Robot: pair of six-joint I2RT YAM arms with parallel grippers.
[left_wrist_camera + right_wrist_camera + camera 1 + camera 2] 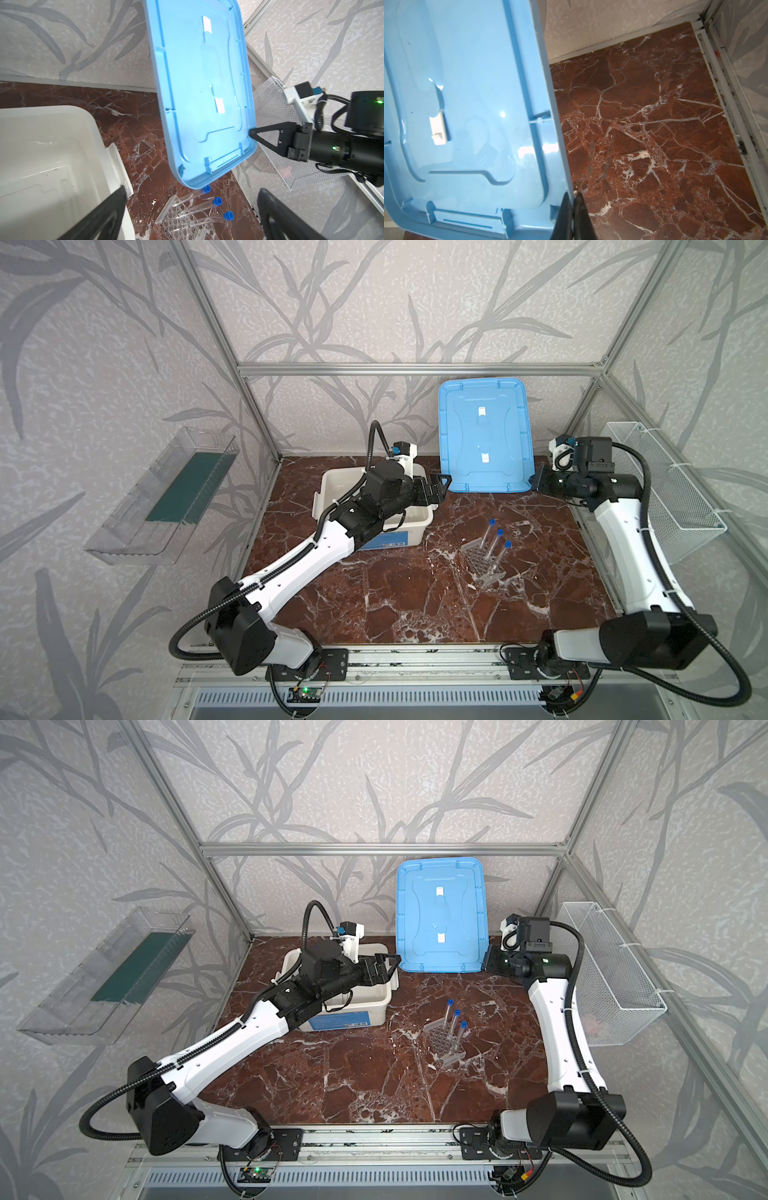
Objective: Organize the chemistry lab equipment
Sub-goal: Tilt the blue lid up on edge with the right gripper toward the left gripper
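Observation:
The chemistry lab equipment in view is a clear many-holed tube rack [478, 558] [441, 1041] [176, 220] on the marble table, with three long blue-capped tubes [494, 545] [457, 1027] [199, 207] leaning in it. My right gripper [536, 481] [486, 962] [573, 197] is shut on a lower corner of the blue lid [484, 435] [440, 915] [197, 93] [467, 104], holding it upright at the back. My left gripper [440, 487] [388, 967] [192, 189] stands open and empty beside the lid's other lower corner, above the white tub's [332, 489] [291, 965] [83, 110] far right corner.
The white tub is open, and the part of its inside seen in the left wrist view is bare. A clear wall shelf [166, 497] hangs on the left wall. A white wire basket [665, 497] [270, 116] hangs on the right wall, behind the right arm.

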